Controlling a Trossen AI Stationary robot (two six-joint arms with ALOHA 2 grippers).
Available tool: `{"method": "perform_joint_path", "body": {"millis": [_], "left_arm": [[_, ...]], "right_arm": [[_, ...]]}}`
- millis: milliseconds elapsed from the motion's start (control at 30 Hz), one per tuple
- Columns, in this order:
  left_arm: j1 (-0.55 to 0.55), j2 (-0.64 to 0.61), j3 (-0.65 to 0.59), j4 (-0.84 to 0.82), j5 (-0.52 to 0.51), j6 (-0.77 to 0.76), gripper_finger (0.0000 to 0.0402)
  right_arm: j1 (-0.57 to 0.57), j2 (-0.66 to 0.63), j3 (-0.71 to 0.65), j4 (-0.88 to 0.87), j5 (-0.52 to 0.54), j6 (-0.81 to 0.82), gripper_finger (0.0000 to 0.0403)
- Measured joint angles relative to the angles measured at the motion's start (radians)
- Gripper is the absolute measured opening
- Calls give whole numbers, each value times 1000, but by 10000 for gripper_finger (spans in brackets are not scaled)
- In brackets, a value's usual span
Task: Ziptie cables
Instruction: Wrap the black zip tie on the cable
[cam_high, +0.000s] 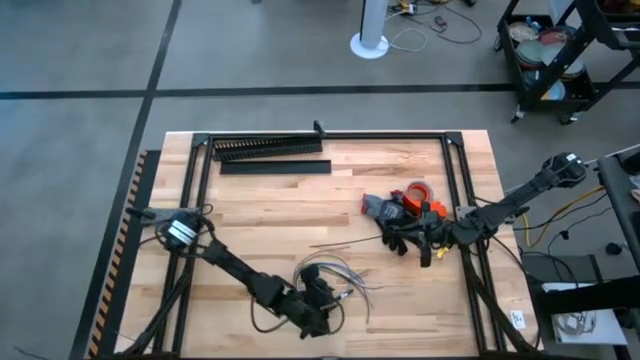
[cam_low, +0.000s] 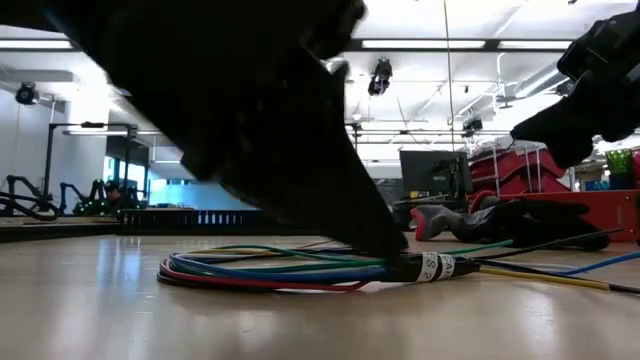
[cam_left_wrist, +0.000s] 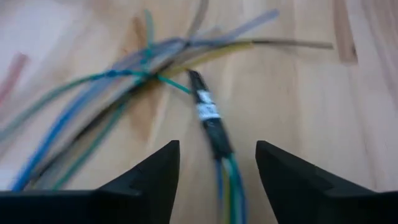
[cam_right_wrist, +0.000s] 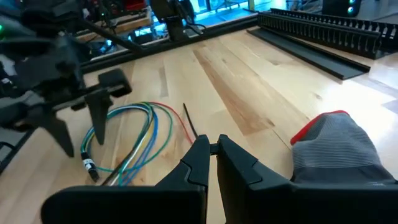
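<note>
Left gripper (cam_left_wrist: 214, 171) hangs low over the near middle of the wooden table (cam_high: 270, 215), fingers (cam_left_wrist: 149, 177) spread wide apart, nothing held; between them lies the dark, white-labelled end of the cables (cam_left_wrist: 208, 115). Cables (cam_high: 335, 275) sit loosely looped flat on the wood just beside that gripper (cam_high: 318, 295); low view shows the loop (cam_low: 270, 270) as blue, green and red strands running into a black banded end. One thin dark ziptie (cam_right_wrist: 189, 127) sticks out from the right gripper's fingers toward the loop, alongside a red strand; in the high view a thin dark strip (cam_high: 330, 245) shows between the cables and the right arm. Right gripper (cam_right_wrist: 213, 158) is near the table's right side, fingers closed almost together with only a narrow slit, holding the thin dark ziptie. Beside it: a grey glove with red trim (cam_right_wrist: 336, 149), an orange roll of tape (cam_high: 418, 190). Black comb-toothed duct (cam_high: 268, 147) and its flat cover strip (cam_high: 275, 167) lie along the far edge, well apart from the cables.
</note>
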Motion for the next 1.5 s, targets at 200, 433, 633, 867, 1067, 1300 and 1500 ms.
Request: {"method": "perform_joint_path", "body": {"millis": [200,433,633,867,1067,1300,1500], "left_arm": [[29,62,118,-147,55,-38,200],[93,98,157,-227,174,-142,95],[95,48,159,-366,104,-202,16],[72,-158,67,-772,-79,-355,5],[39,-461,-157,-868,-95,-535,3],[-41,-886,-276,-889,-150,-618,2],[-83,-1105,-173,-879,-174,-525,2]], "right_arm": [[0,-1,0,4,1,-6,0],[0,-1,0,11,1,-5,0],[0,32,51,-19,2,-4,0],[0,239,143,-14,45,48,0],[0,510,252,48,100,118,0],[0,771,415,85,104,171,0],[13,950,496,86,94,344,0]]}}
